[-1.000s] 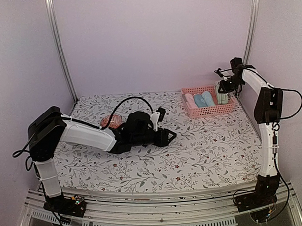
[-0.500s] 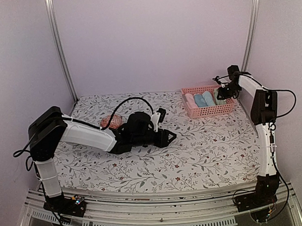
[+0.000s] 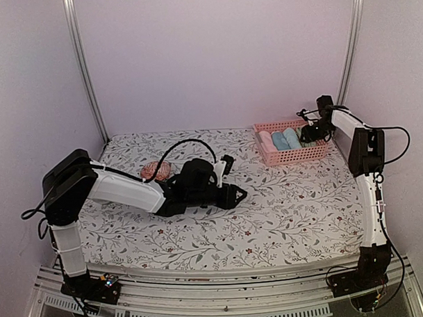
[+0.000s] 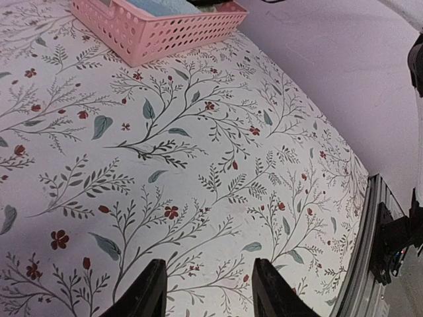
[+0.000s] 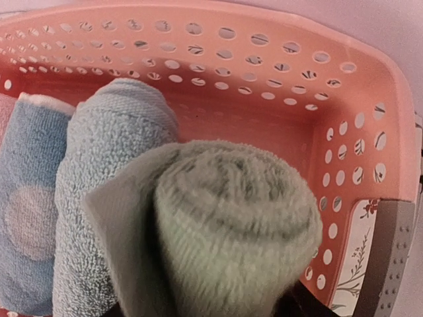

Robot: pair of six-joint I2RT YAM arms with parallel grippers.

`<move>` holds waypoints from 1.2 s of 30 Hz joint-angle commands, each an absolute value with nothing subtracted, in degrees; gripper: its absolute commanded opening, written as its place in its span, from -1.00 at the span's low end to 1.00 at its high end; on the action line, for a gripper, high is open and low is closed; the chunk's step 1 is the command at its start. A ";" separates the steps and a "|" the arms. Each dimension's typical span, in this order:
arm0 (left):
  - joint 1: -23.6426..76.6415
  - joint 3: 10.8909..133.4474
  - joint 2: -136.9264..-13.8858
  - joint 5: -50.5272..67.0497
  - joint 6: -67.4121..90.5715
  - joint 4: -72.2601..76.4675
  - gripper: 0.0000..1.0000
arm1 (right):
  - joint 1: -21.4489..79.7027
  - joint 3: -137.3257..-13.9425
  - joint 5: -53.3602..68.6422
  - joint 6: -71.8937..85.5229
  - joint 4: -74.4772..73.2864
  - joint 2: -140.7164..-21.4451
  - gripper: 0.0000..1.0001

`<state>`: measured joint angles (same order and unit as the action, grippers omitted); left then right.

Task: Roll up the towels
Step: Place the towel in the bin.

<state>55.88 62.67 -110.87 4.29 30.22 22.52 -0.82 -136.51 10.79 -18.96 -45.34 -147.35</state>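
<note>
My right tool (image 3: 310, 132) has let go of the green roll (image 5: 231, 224) in the basket (image 5: 357, 99). Its loose flap could snag the blue roll (image 5: 109, 152) beside it. Left tool (image 4: 210, 290) gapes empty.

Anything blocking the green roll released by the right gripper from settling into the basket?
Nothing visible. The right gripper has let go of the green rolled towel in the right end of the pink basket; the light blue rolled towel lies beside it, not across it.

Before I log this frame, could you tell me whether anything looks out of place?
Only small things: the green roll just released by the right pincer has a loose outer flap, and a reddish bundle lies on the table, outside the pink basket.
</note>
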 commanded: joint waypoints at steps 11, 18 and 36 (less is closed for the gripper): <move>56.60 64.43 -114.96 5.66 30.43 21.79 -0.07 | -0.95 -137.86 12.98 -18.71 -44.29 -145.01 0.33; 56.62 64.36 -114.98 5.72 29.81 21.41 -0.07 | -1.15 -137.90 15.29 -16.63 -43.47 -146.36 0.10; 53.36 68.25 -106.95 1.89 21.91 8.85 -0.02 | -1.93 -127.70 20.33 -15.88 -43.64 -127.80 0.37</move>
<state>55.48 65.80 -111.68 3.60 25.63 14.55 -1.50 -130.30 17.72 -16.34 -45.08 -140.88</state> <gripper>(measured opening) 0.483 0.667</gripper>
